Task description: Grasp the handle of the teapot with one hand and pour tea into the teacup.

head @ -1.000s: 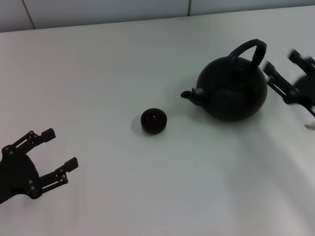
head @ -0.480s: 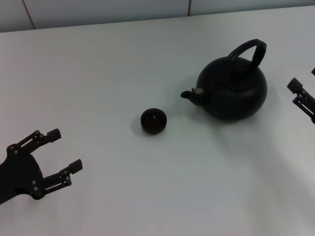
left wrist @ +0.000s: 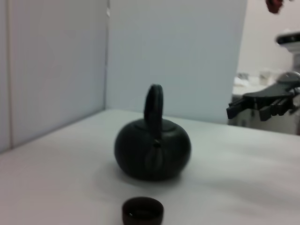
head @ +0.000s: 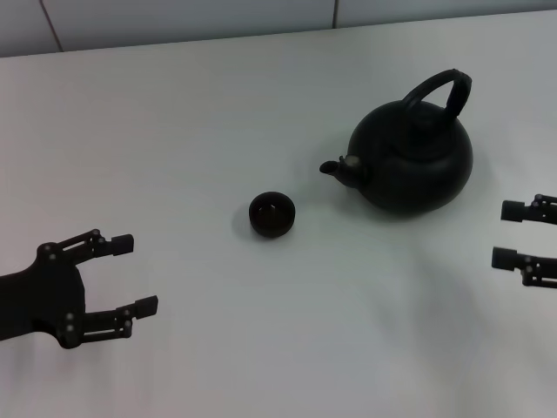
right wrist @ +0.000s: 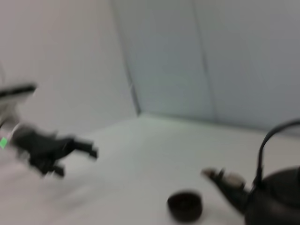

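Note:
The round matte-black teapot (head: pixel 413 158) stands on the white table, right of centre, spout pointing left. Its arched handle (head: pixel 439 87) rises over the lid. The small black teacup (head: pixel 271 213) sits left of the spout, apart from it. My right gripper (head: pixel 513 233) is open at the right edge, just right of and nearer than the teapot, touching nothing. My left gripper (head: pixel 130 274) is open and empty at the near left, far from the cup. The left wrist view shows the teapot (left wrist: pixel 152 150), handle (left wrist: pixel 153 101), teacup (left wrist: pixel 142 211) and the right gripper (left wrist: pixel 262 104). The right wrist view shows the teapot (right wrist: pixel 274 199), teacup (right wrist: pixel 185 205) and left gripper (right wrist: pixel 77 157).
The white table (head: pixel 261 104) runs back to a pale wall (head: pixel 174 17). Nothing else stands on it.
My right gripper has drawn away from the teapot's handle, toward the near right edge, fingers now pointing left. My left gripper has shifted right and nearer, turning level.

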